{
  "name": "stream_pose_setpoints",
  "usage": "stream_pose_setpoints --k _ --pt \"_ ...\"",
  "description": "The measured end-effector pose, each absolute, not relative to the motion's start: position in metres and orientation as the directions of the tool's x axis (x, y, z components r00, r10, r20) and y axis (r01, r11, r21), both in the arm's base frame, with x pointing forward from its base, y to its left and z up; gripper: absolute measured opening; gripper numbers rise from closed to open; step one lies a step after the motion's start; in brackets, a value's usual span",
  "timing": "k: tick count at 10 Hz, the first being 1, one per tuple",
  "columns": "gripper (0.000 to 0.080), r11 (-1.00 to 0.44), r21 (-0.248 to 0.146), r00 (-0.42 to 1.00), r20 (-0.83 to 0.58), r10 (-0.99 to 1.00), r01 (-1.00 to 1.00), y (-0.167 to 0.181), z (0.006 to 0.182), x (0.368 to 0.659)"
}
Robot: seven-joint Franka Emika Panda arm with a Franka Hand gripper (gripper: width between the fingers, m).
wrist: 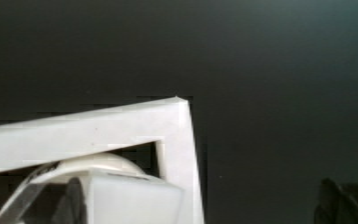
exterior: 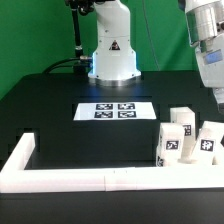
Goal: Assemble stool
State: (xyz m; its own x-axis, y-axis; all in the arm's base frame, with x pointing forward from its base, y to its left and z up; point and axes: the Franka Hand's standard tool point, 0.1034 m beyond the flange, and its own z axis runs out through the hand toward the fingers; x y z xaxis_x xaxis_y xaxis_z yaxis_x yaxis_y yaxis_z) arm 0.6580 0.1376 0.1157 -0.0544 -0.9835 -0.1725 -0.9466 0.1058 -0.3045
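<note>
A matte black desk [exterior: 45, 110] carries the loose parts of a white stool. Three small rectangular leg blocks [exterior: 190, 138] stand upright in a cluster at about four o'clock in the exterior view, each a smooth white block bearing a square black-and-white marker tag. They sit just inside the long white border wall [exterior: 90, 177], a straight-edged, L-cornered rail that runs along the desk's near edge. The marker board [exterior: 116, 110], thin, flat and printed with four tags, lies at the scene's centre, with the robot's glossy white base [exterior: 112, 55] at twelve o'clock behind it. The arm [exterior: 207, 45] hangs in at two o'clock, above the blocks; its hand runs out of that view. The fingers are spread as wide as they go, clamped on nothing visible.

Only the wrist view shows a squared corner of the white wall [wrist: 167, 125] close up, with a rounded white shape and a boxy white part [wrist: 114, 185] inside it, too blurred to name. The round disc seat cannot be made out in the exterior view.
</note>
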Motion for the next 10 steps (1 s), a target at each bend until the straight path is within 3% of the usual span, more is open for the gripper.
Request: stream_pose_setpoints --k 3,5,6,7,8,9,10 --pt "0.0649 -0.174 -0.331 0.208 -0.069 -0.976 -0.927 0.137 0.116 0.659" --pt "0.0649 -0.557 -0.308 0.562 0.080 -0.823 -0.771 0.141 0.122 0.663" --pt "0.0649 -0.679 -0.287 0.675 0.129 -0.726 -0.676 0.143 0.121 0.663" --pt "0.0649 -0.743 -0.270 0.731 0.163 -0.662 -0.613 0.148 0.119 0.661" --pt "0.0649 -0.760 -0.283 0.732 0.218 -0.645 -0.585 0.157 0.117 0.659" --pt "0.0649 -0.827 -0.250 0.794 0.242 -0.558 -0.504 0.155 0.115 0.656" --pt "0.0649 -0.839 -0.242 0.804 0.251 -0.539 -0.487 0.151 0.115 0.657"
